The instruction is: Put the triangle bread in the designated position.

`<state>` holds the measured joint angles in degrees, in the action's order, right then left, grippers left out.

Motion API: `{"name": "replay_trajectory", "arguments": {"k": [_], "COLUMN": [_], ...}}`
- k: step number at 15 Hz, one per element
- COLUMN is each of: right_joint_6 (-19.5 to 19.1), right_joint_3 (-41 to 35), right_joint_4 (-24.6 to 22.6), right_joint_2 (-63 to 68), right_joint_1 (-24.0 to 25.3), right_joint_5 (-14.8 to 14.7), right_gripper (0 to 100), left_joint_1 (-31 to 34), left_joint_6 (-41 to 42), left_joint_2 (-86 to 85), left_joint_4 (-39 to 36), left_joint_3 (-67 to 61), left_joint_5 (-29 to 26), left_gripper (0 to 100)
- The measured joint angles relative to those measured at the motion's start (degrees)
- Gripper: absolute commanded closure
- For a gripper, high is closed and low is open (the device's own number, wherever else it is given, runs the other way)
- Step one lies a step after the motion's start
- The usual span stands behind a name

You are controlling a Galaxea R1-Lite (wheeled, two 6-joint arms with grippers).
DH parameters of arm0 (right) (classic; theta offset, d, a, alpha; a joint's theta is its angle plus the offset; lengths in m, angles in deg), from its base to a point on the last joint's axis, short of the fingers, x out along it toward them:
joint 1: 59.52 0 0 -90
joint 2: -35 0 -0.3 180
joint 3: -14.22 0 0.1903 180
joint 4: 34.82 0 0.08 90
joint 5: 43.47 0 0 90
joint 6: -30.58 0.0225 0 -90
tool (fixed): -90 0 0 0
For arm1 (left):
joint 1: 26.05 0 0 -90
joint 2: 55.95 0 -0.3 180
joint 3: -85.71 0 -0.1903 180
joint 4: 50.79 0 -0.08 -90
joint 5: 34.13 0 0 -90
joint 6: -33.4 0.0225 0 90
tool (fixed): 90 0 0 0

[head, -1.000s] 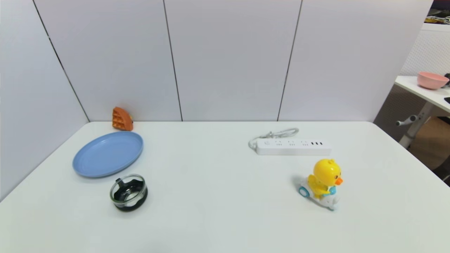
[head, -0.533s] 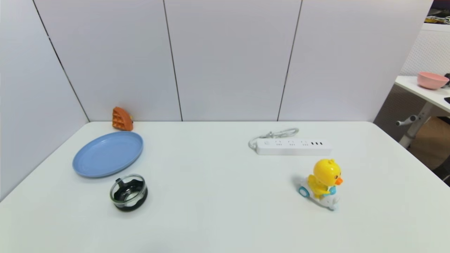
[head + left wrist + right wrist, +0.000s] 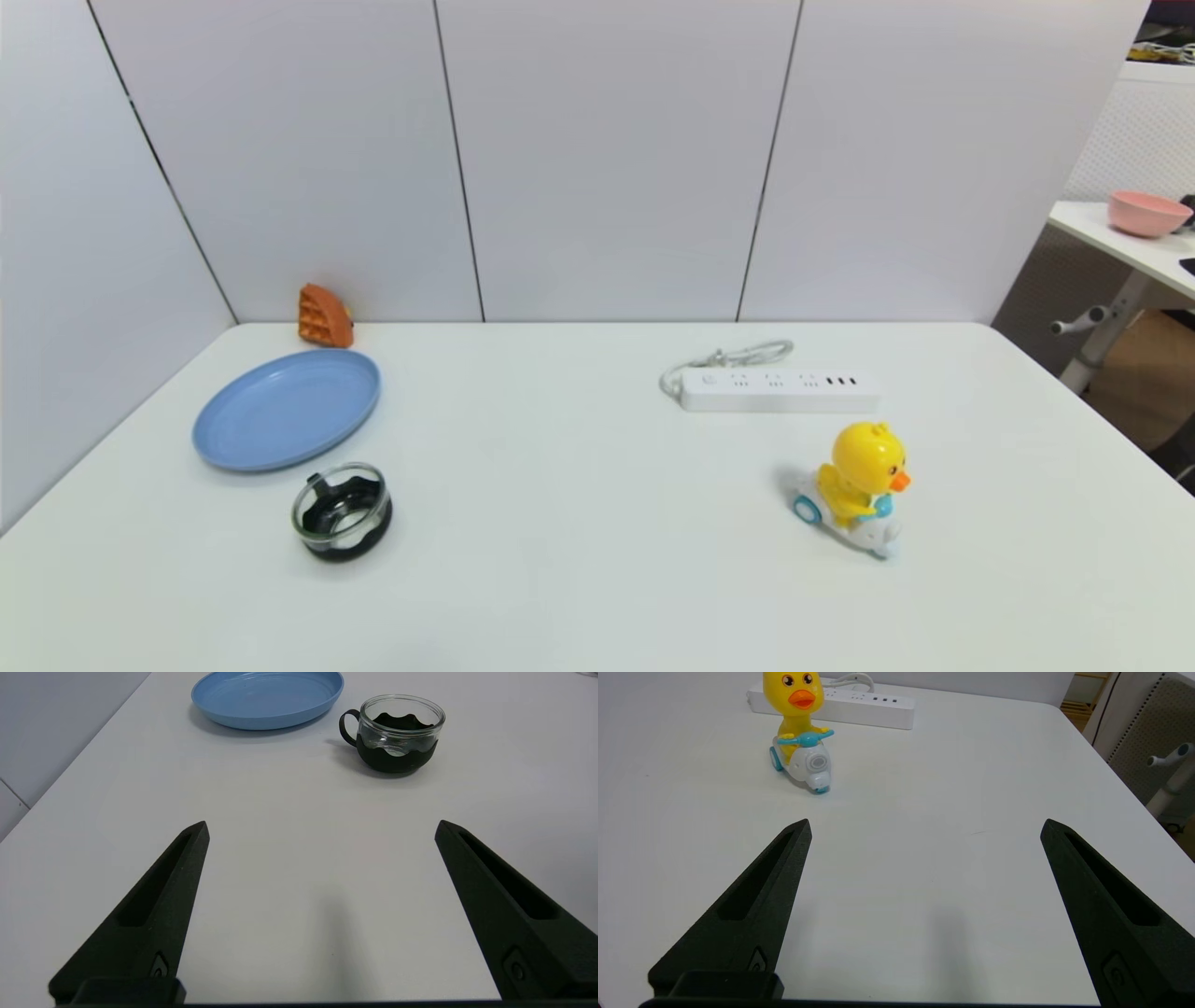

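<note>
The triangle bread point(image 3: 323, 317) is a small orange-brown wedge with a waffle grid, standing against the back wall at the table's far left, just behind the blue plate point(image 3: 287, 409). My left gripper point(image 3: 322, 828) is open low over the near left of the table, with the blue plate point(image 3: 267, 697) and a glass cup point(image 3: 396, 732) ahead of it; the bread is out of that view. Over the near right of the table my right gripper point(image 3: 925, 828) hangs open and holds nothing. Neither arm shows in the head view.
A glass cup with a black sleeve point(image 3: 342, 512) stands in front of the plate. A white power strip point(image 3: 780, 389) with its cord lies at the back right, and a yellow duck on a scooter point(image 3: 857, 489) stands in front of it, also in the right wrist view point(image 3: 801, 728).
</note>
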<state>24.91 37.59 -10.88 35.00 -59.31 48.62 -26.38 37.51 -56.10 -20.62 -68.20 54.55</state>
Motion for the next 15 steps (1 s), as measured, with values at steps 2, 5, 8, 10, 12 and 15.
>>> {"name": "replay_trajectory", "arguments": {"k": [2,5,8,10,12,15], "right_joint_6": [-0.02,-0.04,0.05,0.4,0.46,0.61], "right_joint_3": [0.0,0.0,0.0,0.0,0.0,0.0], "right_joint_4": [-0.02,-0.02,-0.05,-0.05,-0.05,-0.05], "right_joint_2": [0.0,0.0,0.0,0.0,0.0,0.0], "right_joint_1": [0.01,-0.02,-0.02,0.0,-0.02,-0.02], "right_joint_5": [-0.02,-0.02,-0.02,-0.29,-0.33,-0.41], "right_gripper": [0,0,0,0,0,0], "left_joint_1": [0.0,0.02,0.0,0.0,0.0,0.0], "left_joint_6": [0.0,0.0,0.0,-0.01,0.0,-0.01], "left_joint_2": [0.0,0.02,0.02,0.02,0.05,0.06], "left_joint_4": [0.0,0.02,0.02,0.02,0.02,0.02], "left_joint_3": [0.0,0.0,0.0,0.0,0.0,0.0], "left_joint_5": [0.02,0.0,0.02,0.0,0.0,0.0], "left_gripper": [0,0,0,0,0,0]}}
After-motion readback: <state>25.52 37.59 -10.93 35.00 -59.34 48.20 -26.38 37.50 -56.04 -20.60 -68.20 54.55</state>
